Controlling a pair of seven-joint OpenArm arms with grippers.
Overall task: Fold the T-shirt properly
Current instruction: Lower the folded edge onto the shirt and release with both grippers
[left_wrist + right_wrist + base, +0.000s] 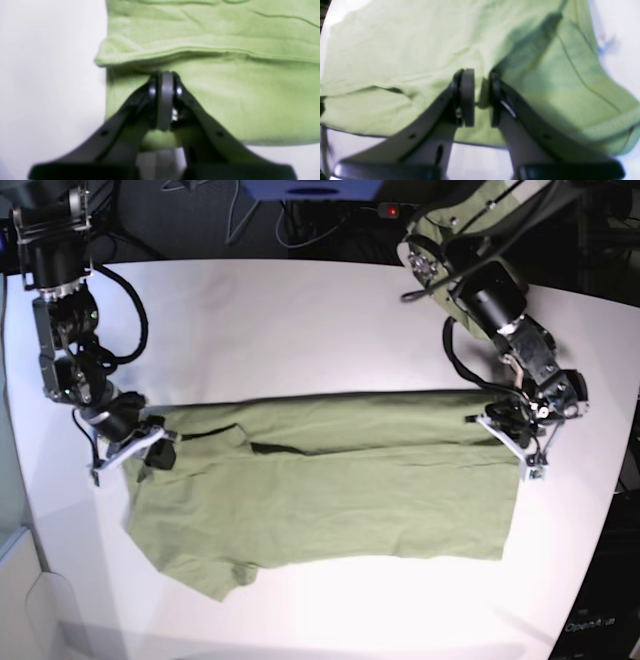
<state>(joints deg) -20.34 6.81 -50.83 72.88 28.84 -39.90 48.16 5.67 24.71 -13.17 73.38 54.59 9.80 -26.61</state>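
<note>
The olive-green T-shirt (330, 490) lies lengthwise on the white table (300, 330), with its far long edge folded over toward the front. My left gripper (520, 442) is at the shirt's right end. In the left wrist view it (165, 75) is shut, its tips just short of a folded lip of the T-shirt (237, 100). My right gripper (155, 455) is at the shirt's left end by the sleeve. In the right wrist view it (481, 75) stands nearly closed, with the T-shirt (395, 50) drawn up between its pads and wrinkles spreading from the tips.
One sleeve (215, 580) sticks out at the shirt's front left corner. Black cables (130, 320) hang from the arm on the left. Dark equipment sits beyond the table's far edge, and the table's right edge (610, 510) runs close to my left gripper.
</note>
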